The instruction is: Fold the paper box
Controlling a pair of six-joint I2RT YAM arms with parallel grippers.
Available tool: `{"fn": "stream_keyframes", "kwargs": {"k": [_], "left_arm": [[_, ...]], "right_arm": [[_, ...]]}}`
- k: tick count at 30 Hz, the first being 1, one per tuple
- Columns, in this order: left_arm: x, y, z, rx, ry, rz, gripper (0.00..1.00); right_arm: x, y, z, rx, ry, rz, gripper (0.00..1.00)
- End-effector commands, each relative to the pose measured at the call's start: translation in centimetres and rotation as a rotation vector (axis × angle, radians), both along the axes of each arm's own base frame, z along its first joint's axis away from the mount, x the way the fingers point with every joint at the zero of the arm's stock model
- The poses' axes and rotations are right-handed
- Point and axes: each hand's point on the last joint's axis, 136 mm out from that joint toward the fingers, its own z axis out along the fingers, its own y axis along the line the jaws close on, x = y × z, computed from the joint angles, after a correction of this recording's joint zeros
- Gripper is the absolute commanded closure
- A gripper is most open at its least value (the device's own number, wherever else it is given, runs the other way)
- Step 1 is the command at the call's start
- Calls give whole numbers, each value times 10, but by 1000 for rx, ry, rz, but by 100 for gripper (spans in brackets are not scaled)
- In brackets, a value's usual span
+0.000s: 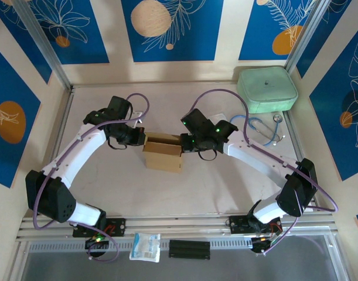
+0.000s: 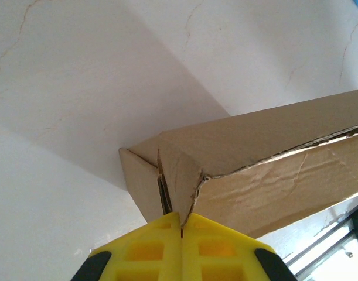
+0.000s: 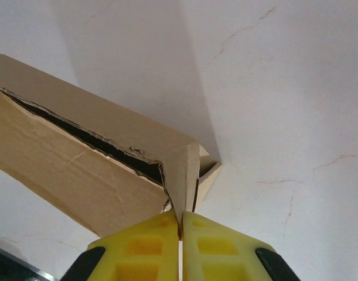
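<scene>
Clamped the paper box point(image 1: 163, 156) at centre frame: left gripper point(image 1: 144, 140) on its left corner, right gripper point(image 1: 182, 142) on its right.

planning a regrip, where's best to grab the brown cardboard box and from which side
Pinch the plain brown kraft cardboard box by its thin folded end corners, coming in from its left and right ends. Those edges are narrow enough to fit between fingers; the long walls are too broad. The left gripper and right gripper are shut there.
</scene>
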Motion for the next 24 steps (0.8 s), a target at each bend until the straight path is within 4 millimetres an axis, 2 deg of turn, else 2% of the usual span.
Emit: {"fn": "stream_keyframes", "kwargs": {"k": [1, 7, 17, 24], "left_arm": [[-9, 0, -2, 20, 36, -2, 100], [-10, -3, -1, 15, 32, -6, 100], [-10, -5, 0, 16, 29, -8, 100], [-11, -5, 0, 21, 24, -8, 100]], "right_arm": [[-1, 5, 17, 63, -12, -19, 91], [-2, 1, 19, 97, 15, -88, 91], [-7, 7, 19, 154, 62, -105, 91], [-11, 10, 8, 180, 113, -110, 91]]}}
